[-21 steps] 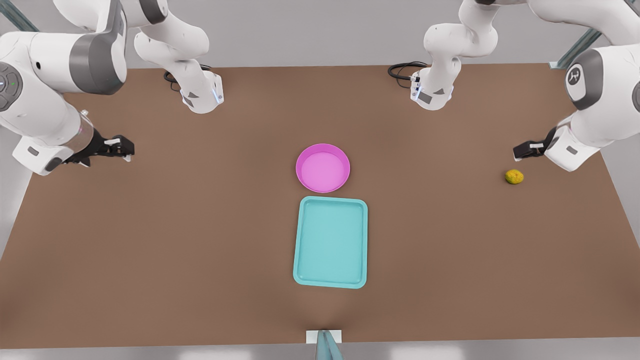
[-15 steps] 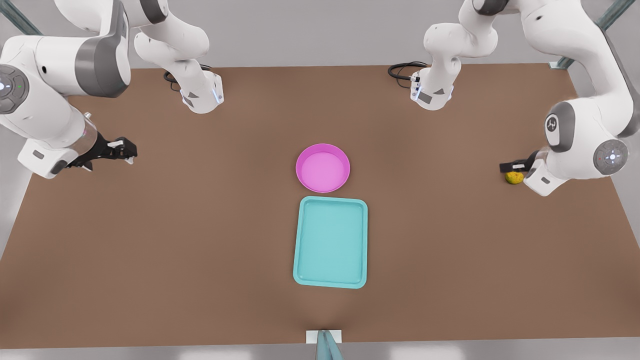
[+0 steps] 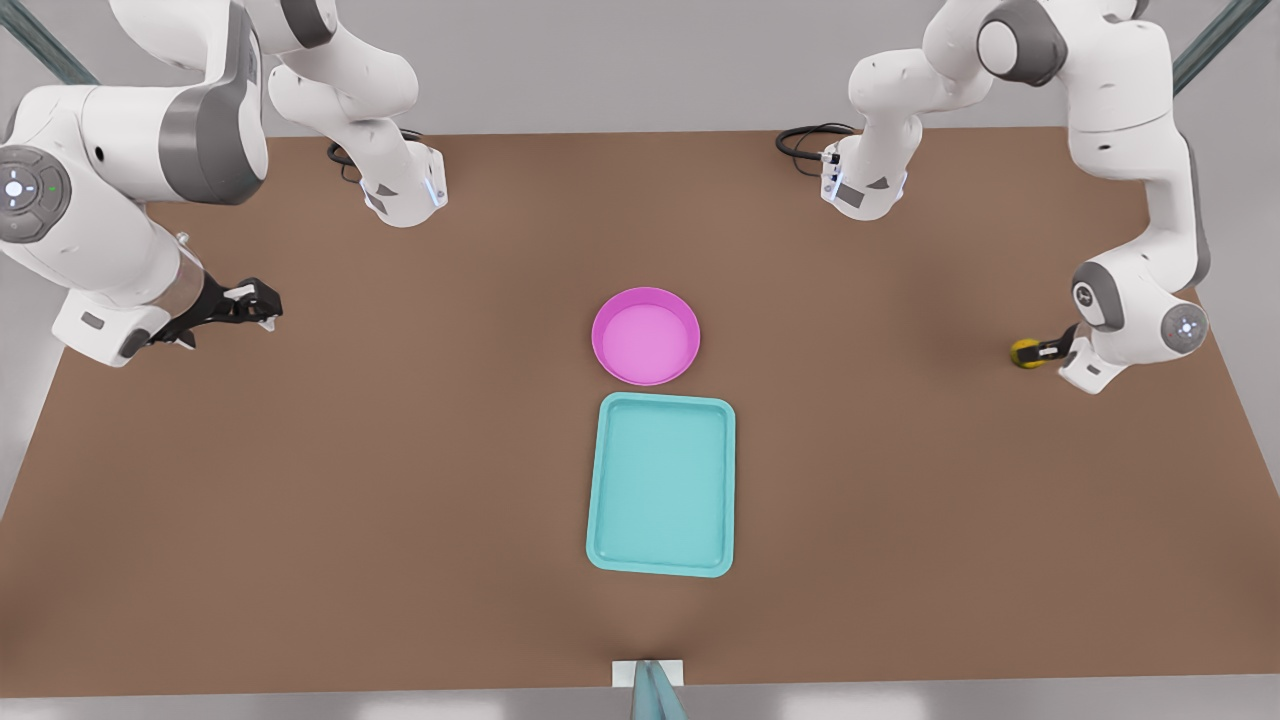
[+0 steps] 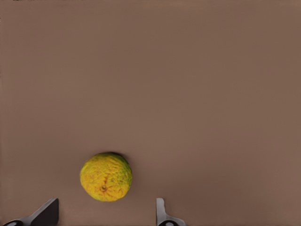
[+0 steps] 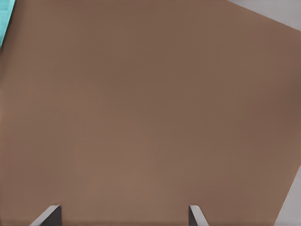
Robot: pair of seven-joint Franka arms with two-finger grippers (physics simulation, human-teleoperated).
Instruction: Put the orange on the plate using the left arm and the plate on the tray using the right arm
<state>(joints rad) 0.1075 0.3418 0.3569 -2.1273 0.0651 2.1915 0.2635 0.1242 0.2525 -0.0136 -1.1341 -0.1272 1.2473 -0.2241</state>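
Observation:
The bumpy yellow-orange orange (image 3: 1022, 352) lies on the brown table at the front view's far right. My left gripper (image 3: 1042, 350) is low over it and open; in the left wrist view the orange (image 4: 106, 176) sits just ahead of the two spread fingertips (image 4: 48, 211), nearer one of them, untouched. The pink plate (image 3: 646, 336) rests mid-table with nothing in it, right behind the teal tray (image 3: 661, 484). My right gripper (image 3: 255, 300) hovers open at the front view's far left, far from the plate, holding nothing.
The two arm bases (image 3: 405, 190) stand at the table's far edge with black cables (image 3: 805, 140). In the right wrist view there is bare table and a corner of the tray (image 5: 3, 19). The table's edge (image 3: 1235, 400) runs far behind the orange.
The left arm swung down and its gripper dropped from beside and above the orange to right at it. The right gripper drifted slightly toward the table's middle.

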